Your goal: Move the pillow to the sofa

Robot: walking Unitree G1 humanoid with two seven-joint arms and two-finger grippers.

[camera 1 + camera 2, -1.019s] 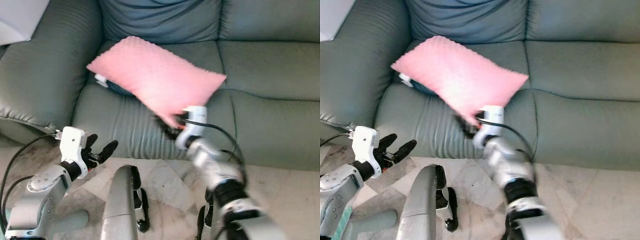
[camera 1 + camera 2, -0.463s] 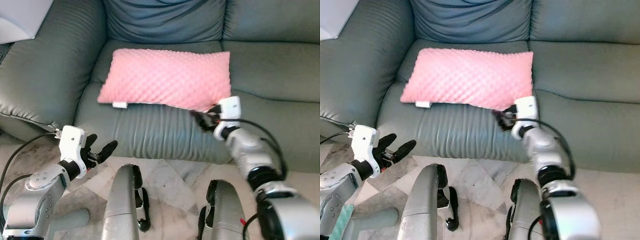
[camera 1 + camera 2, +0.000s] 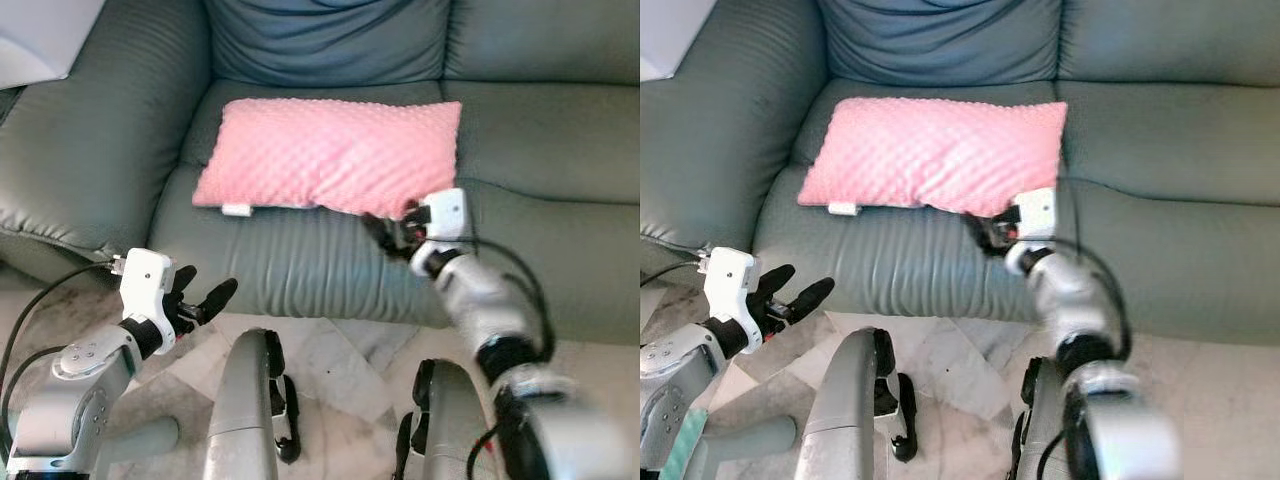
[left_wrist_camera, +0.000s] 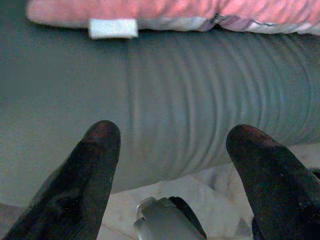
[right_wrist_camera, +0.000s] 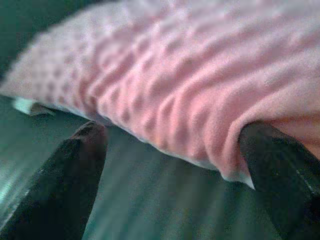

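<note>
Already the pillow (image 3: 330, 155) lay flat on the sofa (image 3: 560, 150) seat.
My right tool (image 3: 392, 231), fingers apart, sat just before its near edge; only withdrawal remained, I judged.

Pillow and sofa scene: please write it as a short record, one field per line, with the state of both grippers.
pillow: pink pillow lying flat on the sofa seat, white tag at its near left corner
sofa: grey-green sofa, ribbed front edge
right gripper: right gripper at the pillow's near right corner, fingers open, not clamping it
left gripper: left gripper open, low before the sofa front, apart from the pillow
floor: marble floor in front of the sofa
task state: pillow already rests on the sofa
</note>
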